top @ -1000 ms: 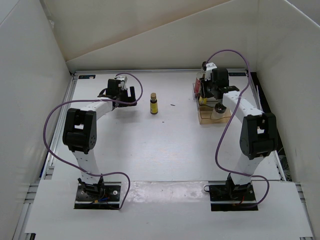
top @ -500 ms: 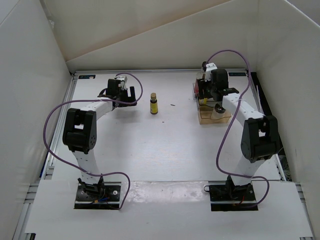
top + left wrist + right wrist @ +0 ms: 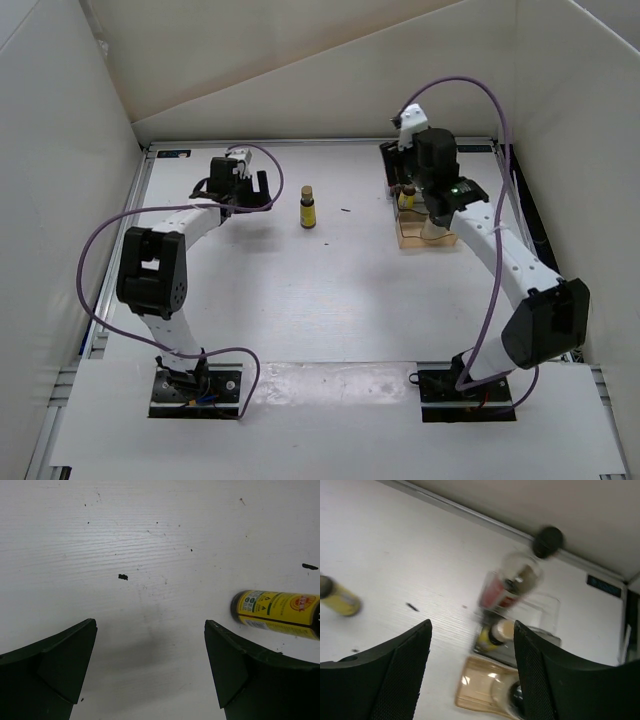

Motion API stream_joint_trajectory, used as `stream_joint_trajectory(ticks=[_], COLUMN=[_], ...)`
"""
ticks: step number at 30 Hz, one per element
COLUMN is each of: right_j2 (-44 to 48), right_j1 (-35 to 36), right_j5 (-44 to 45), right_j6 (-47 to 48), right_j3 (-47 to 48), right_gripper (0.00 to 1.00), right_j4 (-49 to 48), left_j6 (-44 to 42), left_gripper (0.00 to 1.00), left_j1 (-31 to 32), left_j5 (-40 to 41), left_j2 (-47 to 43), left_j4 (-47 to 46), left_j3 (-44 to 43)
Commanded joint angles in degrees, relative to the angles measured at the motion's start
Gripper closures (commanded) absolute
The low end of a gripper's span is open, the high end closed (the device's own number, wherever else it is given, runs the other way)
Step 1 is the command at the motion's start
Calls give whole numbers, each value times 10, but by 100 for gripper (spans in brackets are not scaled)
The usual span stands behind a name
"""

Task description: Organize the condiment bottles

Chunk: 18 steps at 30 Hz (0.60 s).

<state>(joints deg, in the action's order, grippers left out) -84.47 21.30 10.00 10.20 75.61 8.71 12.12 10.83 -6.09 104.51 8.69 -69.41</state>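
Tiny amber glass bottle standing mid-table [image 3: 308, 208]: amber body, gold cap, yellow label with green, red and black print.
Second tiny amber bottle, in the far-right tray [image 3: 492, 634]: yellow label, pale gold cap.
Taller glass bottle [image 3: 506, 587]: red label, blurred.
Short clear bottle [image 3: 502, 691]: see-through body, dark cap.
Clear plastic tray [image 3: 472, 690]: transparent walls, tan base.
White table [image 3: 150, 540]: faint grain lines, dark specks.
Left gripper [image 3: 150, 626]: dark green fingers.
Right gripper [image 3: 472, 625]: dark fingers.
Cables [image 3: 100, 250]: purple.
Arms [image 3: 505, 262]: white links, black joints.

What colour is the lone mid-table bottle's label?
Yellow; the amber bottle shows best in the left wrist view.
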Motion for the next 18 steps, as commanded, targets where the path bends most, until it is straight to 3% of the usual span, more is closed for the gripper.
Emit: stream_joint_trajectory(ticks=[1,6,10,18], right_j2=[19,-54,-144,-276], right_j1=[74,167,183,194], right_j5=[-16,-45,-74,-94], right_j6=[11,11,-4,-16], right_j3=[37,121,272,400], right_gripper=[31,32,34,35], right_j4=[1,61,155,262], left_j6=[4,5,5,12], left_gripper=[0,0,0,0], left_j1=[-5,-12,-17,-42], left_j5=[-7,-8,-7,-10], left_j2=[-55,-81,-98,-119], left_j4=[-17,-20,-20,-24], left_j3=[16,35,49,71])
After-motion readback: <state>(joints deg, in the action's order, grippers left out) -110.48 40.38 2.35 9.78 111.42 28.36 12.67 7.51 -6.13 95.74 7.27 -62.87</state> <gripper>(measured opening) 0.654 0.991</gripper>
